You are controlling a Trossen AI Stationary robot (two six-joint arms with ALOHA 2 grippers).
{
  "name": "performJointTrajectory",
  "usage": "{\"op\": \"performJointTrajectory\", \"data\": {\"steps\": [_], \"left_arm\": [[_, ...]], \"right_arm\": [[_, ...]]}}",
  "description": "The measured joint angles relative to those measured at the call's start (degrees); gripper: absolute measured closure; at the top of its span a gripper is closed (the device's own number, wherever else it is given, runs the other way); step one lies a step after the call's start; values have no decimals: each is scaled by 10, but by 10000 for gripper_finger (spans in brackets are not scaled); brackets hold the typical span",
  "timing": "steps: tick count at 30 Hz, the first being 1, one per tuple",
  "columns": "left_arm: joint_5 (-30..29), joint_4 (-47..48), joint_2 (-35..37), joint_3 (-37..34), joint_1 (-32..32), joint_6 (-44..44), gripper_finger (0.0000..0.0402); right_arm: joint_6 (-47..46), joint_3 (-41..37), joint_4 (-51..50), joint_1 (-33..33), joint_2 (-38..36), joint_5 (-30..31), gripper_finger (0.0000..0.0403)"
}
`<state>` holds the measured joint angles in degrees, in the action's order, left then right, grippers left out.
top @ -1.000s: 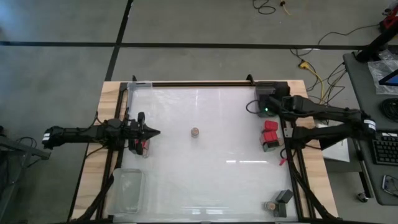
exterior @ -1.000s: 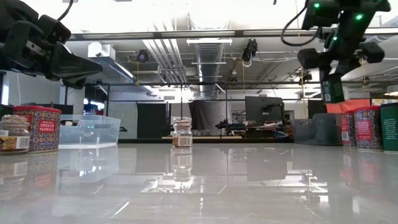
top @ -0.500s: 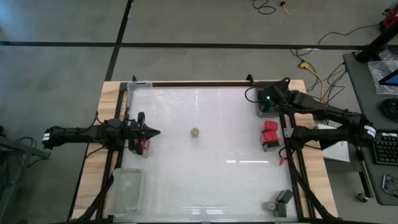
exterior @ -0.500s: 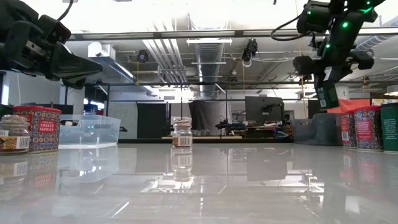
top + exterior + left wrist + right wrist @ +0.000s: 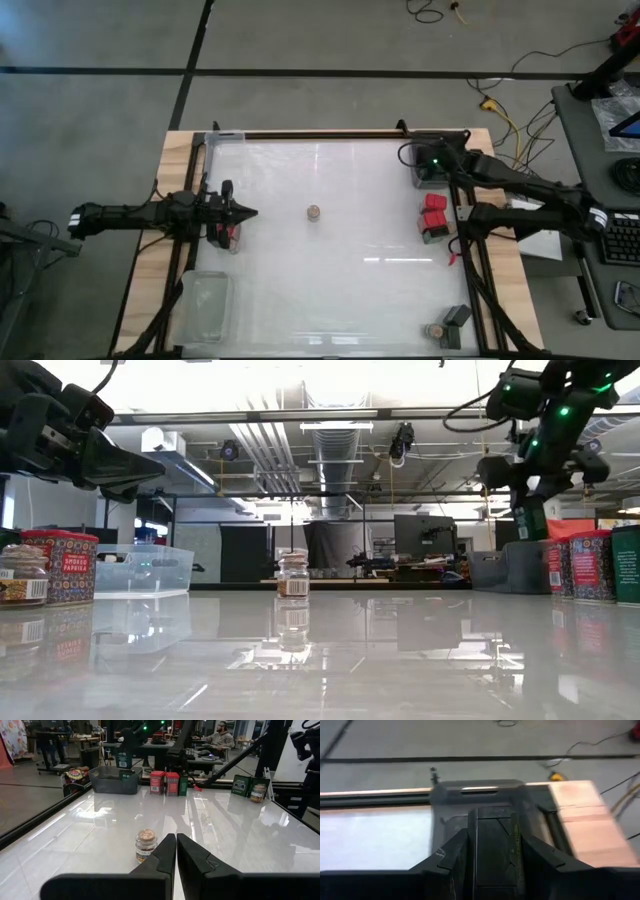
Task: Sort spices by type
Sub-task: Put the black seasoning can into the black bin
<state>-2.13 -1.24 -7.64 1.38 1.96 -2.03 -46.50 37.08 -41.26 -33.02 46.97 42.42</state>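
Right end effector (image 5: 428, 170): at the far right corner, fingers clamped on a black box (image 5: 492, 845) that sits upright between them
What changed: over the last second this arm stayed above the dark tray (image 5: 445, 135), shifting only slightly, and in the low view the box (image 5: 530, 520) has dropped a little
Meaning: looks like a drop-off is close, with the black kind going into that far right tray; the box is not yet set down
Left end effector (image 5: 240, 213): waiting at the left edge, unmoved, fingers together with only a sliver between them, holding nothing
Middle jar (image 5: 314, 212): alone at the centre of the tabletop (image 5: 350, 290), untouched, straight ahead of the left arm
Red tins (image 5: 434, 217): grouped at the right edge, just nearer than the dark tray
Near right corner: another black box (image 5: 457, 317) with a tan-topped jar (image 5: 437, 331) beside it, still mixed
Left edge: a red tin (image 5: 60, 565) and a small jar (image 5: 22, 585) side by side under the left arm
Progress: I'd say partway, as three jars and a second black box are still scattered
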Motion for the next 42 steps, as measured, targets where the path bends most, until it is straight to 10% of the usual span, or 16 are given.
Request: {"op": "performJointTrajectory", "data": {"steps": [42], "left_arm": [[0, 0, 0, 0, 0, 0, 401]], "right_arm": [[-63, -101, 73, 0, -10, -42, 266]]}}
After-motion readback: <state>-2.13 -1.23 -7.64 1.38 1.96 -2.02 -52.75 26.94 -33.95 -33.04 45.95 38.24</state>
